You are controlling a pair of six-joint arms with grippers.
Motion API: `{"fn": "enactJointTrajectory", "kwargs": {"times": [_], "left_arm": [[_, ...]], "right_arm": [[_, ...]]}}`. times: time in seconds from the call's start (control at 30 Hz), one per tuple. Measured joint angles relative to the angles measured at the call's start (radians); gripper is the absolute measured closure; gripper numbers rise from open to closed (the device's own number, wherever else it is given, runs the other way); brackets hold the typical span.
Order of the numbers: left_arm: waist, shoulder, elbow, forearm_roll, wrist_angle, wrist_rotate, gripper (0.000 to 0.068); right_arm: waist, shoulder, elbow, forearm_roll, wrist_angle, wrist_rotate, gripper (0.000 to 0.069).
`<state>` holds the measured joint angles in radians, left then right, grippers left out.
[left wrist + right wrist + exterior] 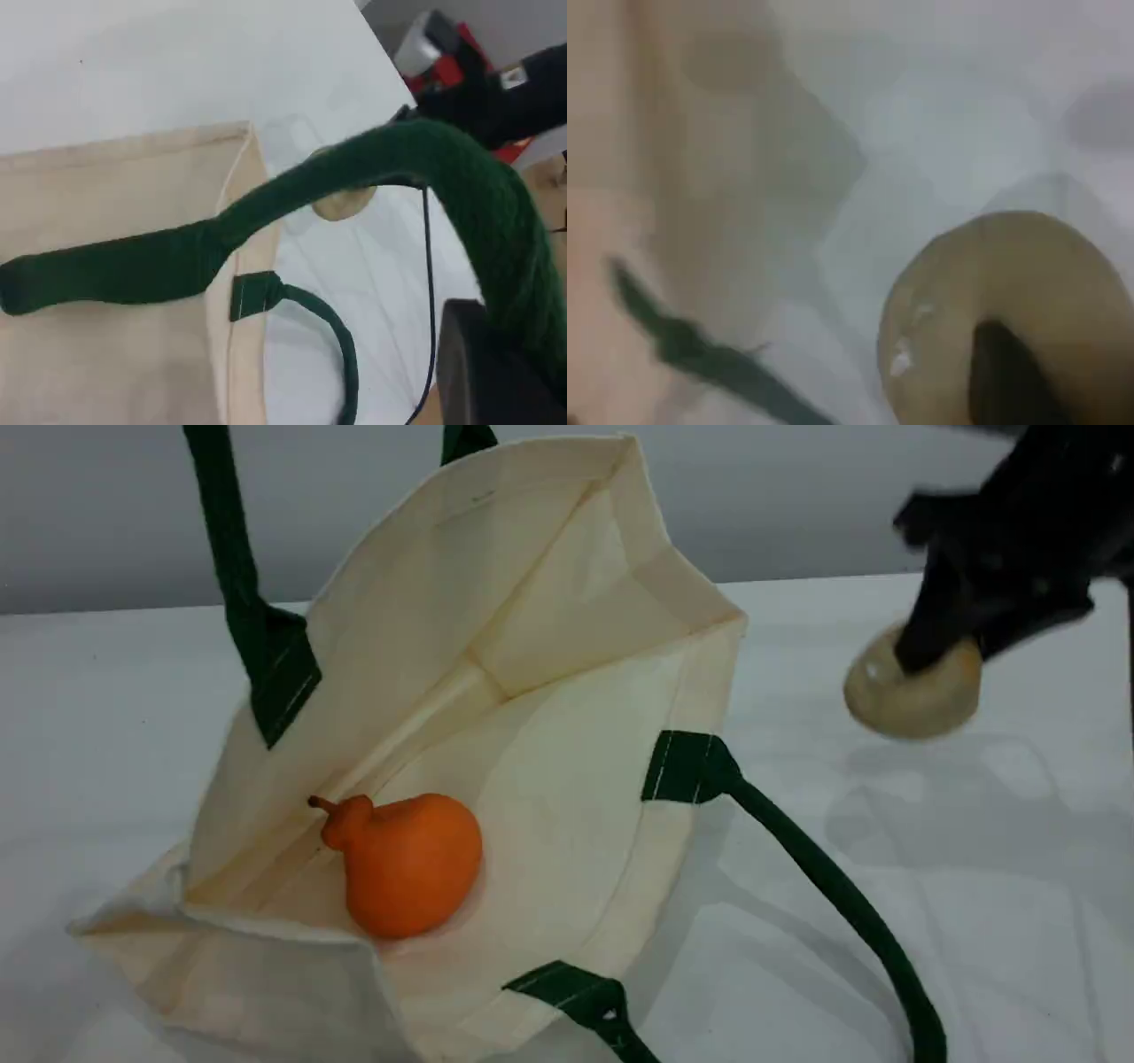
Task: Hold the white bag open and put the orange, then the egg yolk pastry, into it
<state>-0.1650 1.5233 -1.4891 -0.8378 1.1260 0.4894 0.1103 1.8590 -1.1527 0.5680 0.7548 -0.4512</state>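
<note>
1. Clearly the second item is the one in hand: the orange (409, 865) already lies inside the white bag (549, 602), on the bag's lower wall near its bottom, with its knobbed neck and stem pointing toward the bag's left side
2. The egg yolk pastry (912, 695) is outside, well to the right of the bag's mouth; it looks lifted clear of the table (974, 912), with a faint shadow beneath it
3. The right gripper (961, 642) is clamped on the pastry, one dark finger across its front; the right wrist view is blurred but shows a dark finger against the tan ball
4. The left gripper (492, 367) is closed on the raised strap handle (354, 177), which arches over its fingertip and pulls the bag's upper wall up, so the mouth gapes wide; the slack strap handle (824, 877) lies on the table to the bag's right
5. Next, as I judge it, the pastry must travel over the bag's right rim and be let go inside, in the free space beside the orange, with the left arm holding the handle high so the mouth does not sag
6. The pastry is a small, round, tan-beige ball, dull and slightly mottled, with a white speck on its left face, clearly smaller than the orange; it appears to hold its shape in the grip
</note>
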Motion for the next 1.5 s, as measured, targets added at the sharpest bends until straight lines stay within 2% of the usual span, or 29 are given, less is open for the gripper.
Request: {"fn": "enactJointTrajectory", "kwargs": {"times": [0.13, 0.33, 0.47, 0.77, 1.3, 1.5], "left_arm": [[0.0, 0.001, 0.0, 0.0, -0.004, 0.007, 0.061], [0.002, 0.001, 0.0, 0.001, -0.021, 0.007, 0.061], [0.002, 0.001, 0.0, 0.001, -0.021, 0.007, 0.061], [0.002, 0.001, 0.0, 0.001, -0.007, 0.003, 0.061], [0.002, 0.001, 0.0, -0.001, -0.007, 0.003, 0.061], [0.002, 0.001, 0.0, -0.001, -0.007, 0.003, 0.061]], "right_arm": [[0.033, -0.051, 0.008, 0.079, 0.043, -0.051, 0.0502], [0.139, -0.056, 0.066, 0.188, -0.01, -0.125, 0.0502], [0.235, -0.055, 0.112, 0.27, -0.094, -0.158, 0.0503], [0.427, -0.049, 0.112, 0.471, -0.335, -0.246, 0.0504], [0.646, 0.074, 0.078, 0.756, -0.74, -0.376, 0.0506], [0.708, 0.131, 0.013, 0.743, -0.773, -0.376, 0.0507]]}}
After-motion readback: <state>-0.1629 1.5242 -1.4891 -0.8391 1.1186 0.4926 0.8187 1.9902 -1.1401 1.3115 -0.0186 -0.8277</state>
